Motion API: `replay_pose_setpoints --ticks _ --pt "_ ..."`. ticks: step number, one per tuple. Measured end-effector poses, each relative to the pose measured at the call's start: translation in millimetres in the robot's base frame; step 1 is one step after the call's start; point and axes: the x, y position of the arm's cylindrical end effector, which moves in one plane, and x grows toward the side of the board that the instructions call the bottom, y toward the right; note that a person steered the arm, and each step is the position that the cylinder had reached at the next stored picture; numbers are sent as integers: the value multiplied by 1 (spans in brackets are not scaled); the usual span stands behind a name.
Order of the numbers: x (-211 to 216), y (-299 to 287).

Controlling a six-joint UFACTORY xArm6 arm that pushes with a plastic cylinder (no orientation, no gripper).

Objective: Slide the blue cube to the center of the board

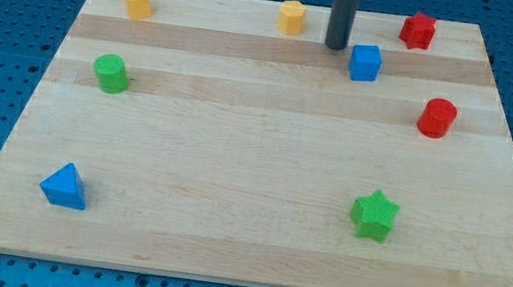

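The blue cube (365, 62) sits on the wooden board (255, 153) near the view's top, right of the middle. My tip (336, 47) is the lower end of the dark rod, just left of the blue cube and slightly above it in the view, with a small gap between them.
A yellow block (292, 16) and another yellow block (137, 2) stand along the top edge. A red star (417, 30) is at the top right, a red cylinder (436, 118) at the right. A green cylinder (110, 74), a blue triangle (64, 186) and a green star (373, 215) lie elsewhere.
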Motion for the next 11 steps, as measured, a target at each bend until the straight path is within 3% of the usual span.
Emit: replay_pose_setpoints --ticks 4,7,11 --pt "35 50" --pt "68 52" --pt "83 -8"
